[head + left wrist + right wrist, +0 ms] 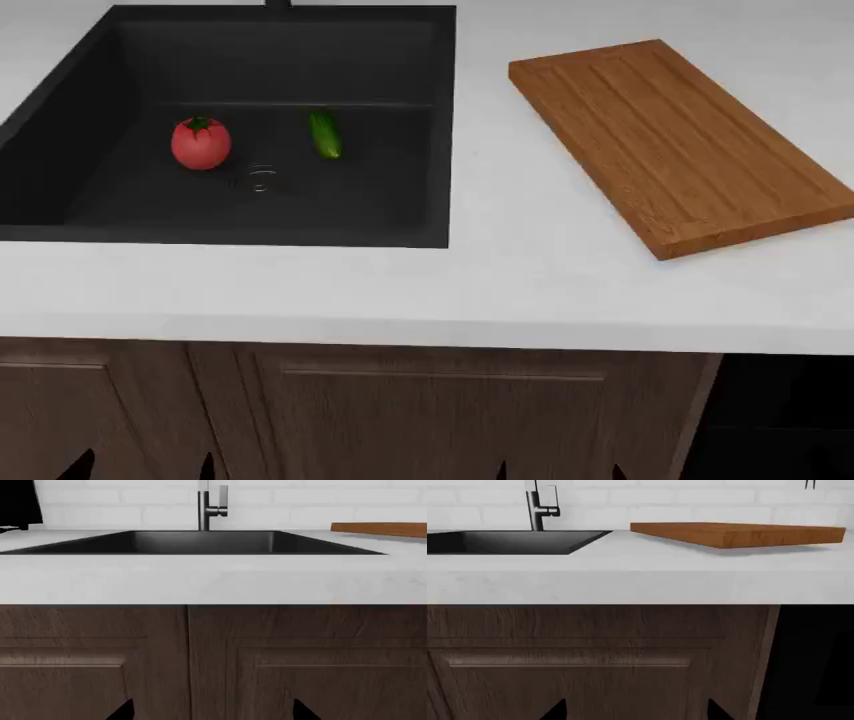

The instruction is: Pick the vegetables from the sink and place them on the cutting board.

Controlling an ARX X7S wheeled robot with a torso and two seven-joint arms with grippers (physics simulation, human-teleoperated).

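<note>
A white brick wall (694,500) backed a pale stone bench (534,280) fronted by dark wood cabinet doors (454,420). The sink (80,120) was sunk into the bench, its dark faucet (212,507) rising at the rim nearest the wall. Inside the sink the tomato (200,143) sat on the basin floor, stem star up, near the round drain (262,180). The cucumber (324,133) lay on the other side of the drain from the tomato, apart from it, pointing roughly toward the faucet. The cutting board (681,140) rested on the bench beside the sink, well apart from its rim, turned at an angle to it and bare of vegetables.

Both arms were held low in front of the cabinet doors, below the bench edge and well short of the sink. Only dark fingertips showed at the bottom of each view. The left tool (211,711) faced the doors beneath the sink, its two tips spread apart with nothing between them. The right tool (637,710) faced the doors beneath the stretch between sink and cutting board, likewise spread wide and holding nothing.
</note>
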